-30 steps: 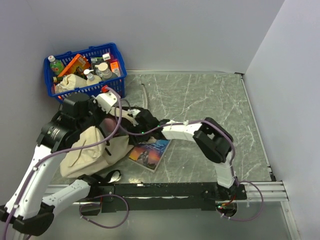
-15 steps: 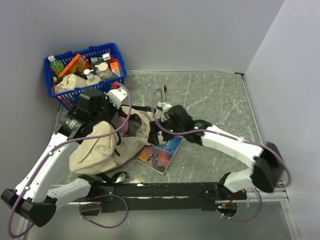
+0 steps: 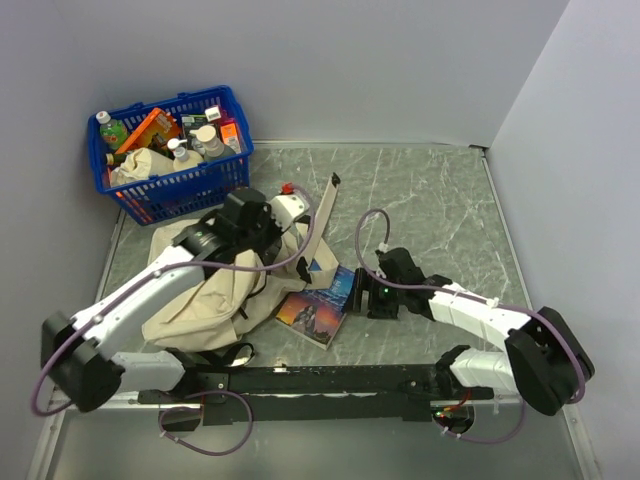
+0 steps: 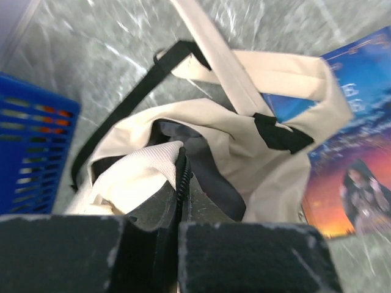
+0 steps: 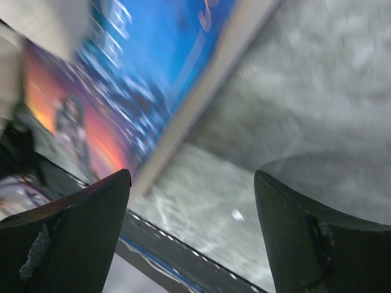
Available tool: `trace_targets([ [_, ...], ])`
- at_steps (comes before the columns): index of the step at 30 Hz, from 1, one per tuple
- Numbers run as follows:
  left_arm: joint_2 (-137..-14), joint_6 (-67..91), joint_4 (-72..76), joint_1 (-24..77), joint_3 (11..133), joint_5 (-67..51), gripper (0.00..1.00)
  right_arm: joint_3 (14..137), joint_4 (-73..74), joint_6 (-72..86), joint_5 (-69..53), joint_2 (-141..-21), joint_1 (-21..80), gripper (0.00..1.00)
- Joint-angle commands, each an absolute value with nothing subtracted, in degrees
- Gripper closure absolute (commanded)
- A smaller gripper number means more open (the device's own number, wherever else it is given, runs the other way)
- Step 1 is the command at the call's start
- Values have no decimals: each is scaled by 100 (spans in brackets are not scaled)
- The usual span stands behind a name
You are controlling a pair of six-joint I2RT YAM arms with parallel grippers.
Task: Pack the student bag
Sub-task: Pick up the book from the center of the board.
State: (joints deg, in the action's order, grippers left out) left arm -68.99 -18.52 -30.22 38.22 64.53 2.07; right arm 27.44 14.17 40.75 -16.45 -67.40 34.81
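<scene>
The closed left gripper (image 4: pixel 181 160) is pinching the rim of the soft, limp bag (image 3: pixel 195 300), probably the best hold; the empty right gripper (image 5: pixel 190 177) is gaping at 3 o'clock of the book (image 3: pixel 318 305).

The student bag (image 3: pixel 200 300) hides one corner of the book (image 3: pixel 313 313) (blurred in the right wrist view).

We see a table (image 3: pixel 440 200) topped in a grey-green marble pattern, with white veins running across it. Plain walls close it in on three sides: a back wall (image 3: pixel 380 70), a right wall (image 3: pixel 585 180) and a left wall (image 3: pixel 40 220), all a pale lavender grey. A dark rail (image 3: pixel 330 378) runs along the table's near edge. We find the light even and the shadows soft.
</scene>
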Motion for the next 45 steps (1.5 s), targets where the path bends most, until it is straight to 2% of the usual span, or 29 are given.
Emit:
trace_targets([
  [1,-7547,-1468,-2136,3937,6319,554,99,3093,467,4394,-1951,-7022,3296,13],
  [10,-8744,-1398,-1723,4218,6276,88,99,3111,-649,5035,-2425,-7646,3217,17],
  [16,-9368,-1002,-2136,4289,6249,-140,99,3471,-712,5124,-2487,-8086,3182,20],
  [23,-9439,-932,-1346,4237,5556,-79,99,3428,-580,5378,-2198,-7849,3138,20],
  [35,-9967,-932,-931,4289,5361,-308,99,3129,-1432,6117,-2303,-8200,3181,25],
  [45,-9949,-668,-958,4307,5475,-729,99,3866,-1231,6390,-2241,-7735,3436,26],
])
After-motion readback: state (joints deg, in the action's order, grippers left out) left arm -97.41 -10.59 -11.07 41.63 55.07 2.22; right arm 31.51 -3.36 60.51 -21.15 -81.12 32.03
